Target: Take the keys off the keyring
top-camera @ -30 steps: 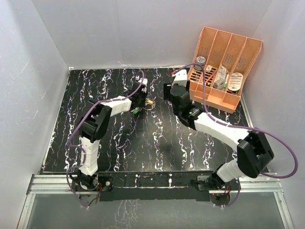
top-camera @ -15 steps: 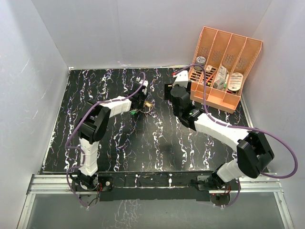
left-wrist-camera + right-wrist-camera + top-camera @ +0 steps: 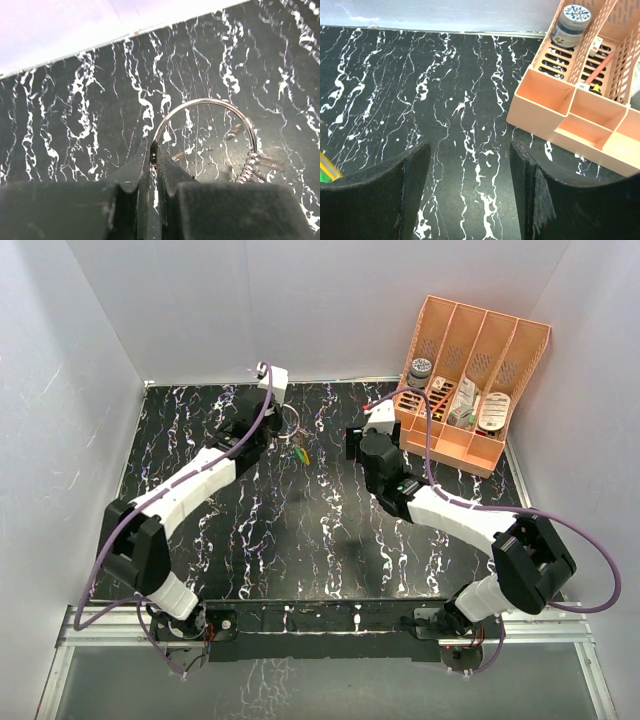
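My left gripper (image 3: 281, 421) is shut on the thin silver keyring (image 3: 294, 428) and holds it over the far middle of the black marbled table. In the left wrist view the jaws (image 3: 154, 152) pinch the left end of the ring (image 3: 200, 101), which arcs up and to the right. A small coil and metal key shafts (image 3: 248, 169) hang at its lower right. The green and yellow-orange keys (image 3: 302, 454) dangle below the ring. They also show at the left edge of the right wrist view (image 3: 327, 170). My right gripper (image 3: 352, 443) is open and empty (image 3: 470, 167), just right of the keys.
An orange slotted organizer (image 3: 470, 445) stands at the back right with a jar and small items in its compartments; its near corner (image 3: 540, 107) is close to my right gripper. White walls enclose the table on three sides.
My left arm has stretched out toward the back wall, carrying the keyring and dangling keys farther away and slightly left. The right arm has barely moved.
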Robot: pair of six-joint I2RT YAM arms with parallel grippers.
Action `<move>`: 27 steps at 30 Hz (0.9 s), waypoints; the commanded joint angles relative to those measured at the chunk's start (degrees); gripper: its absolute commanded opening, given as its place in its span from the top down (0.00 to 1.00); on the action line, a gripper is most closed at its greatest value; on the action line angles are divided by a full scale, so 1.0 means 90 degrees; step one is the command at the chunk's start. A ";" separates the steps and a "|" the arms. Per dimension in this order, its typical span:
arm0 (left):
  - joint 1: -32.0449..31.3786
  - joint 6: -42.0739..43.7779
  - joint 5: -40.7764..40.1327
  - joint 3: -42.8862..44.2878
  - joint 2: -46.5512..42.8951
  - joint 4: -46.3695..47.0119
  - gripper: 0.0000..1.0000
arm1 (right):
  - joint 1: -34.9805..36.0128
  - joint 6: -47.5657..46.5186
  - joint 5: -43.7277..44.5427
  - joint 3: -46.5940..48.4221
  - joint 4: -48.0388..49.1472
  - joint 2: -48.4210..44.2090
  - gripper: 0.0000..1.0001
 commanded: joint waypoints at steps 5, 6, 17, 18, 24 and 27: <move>-0.0089 0.0264 0.0206 -0.0111 -0.1014 0.0070 1.00 | -0.0026 -0.0220 -0.1125 -0.0984 0.1628 -0.0782 0.32; -0.0097 0.0261 0.0251 -0.0115 -0.1106 0.0068 1.00 | -0.0025 -0.0232 -0.1282 -0.1145 0.1835 -0.0867 0.31; -0.0169 -0.0151 0.1301 -0.0148 -0.2109 0.0055 1.00 | -0.0052 -0.0127 -0.3796 -0.2255 0.4120 -0.1016 0.29; -0.0165 -0.0186 0.1392 -0.0119 -0.2167 0.0011 1.00 | -0.0045 -0.0129 -0.3883 -0.2232 0.4256 -0.0954 0.28; -0.0173 -0.0356 0.1944 -0.0078 -0.2473 -0.0080 1.00 | -0.0053 0.0105 -0.4557 -0.1907 0.4681 -0.0587 0.28; -0.0175 -0.0409 0.2090 -0.0071 -0.2564 -0.0089 1.00 | -0.0053 0.0240 -0.4953 -0.1751 0.4760 -0.0449 0.27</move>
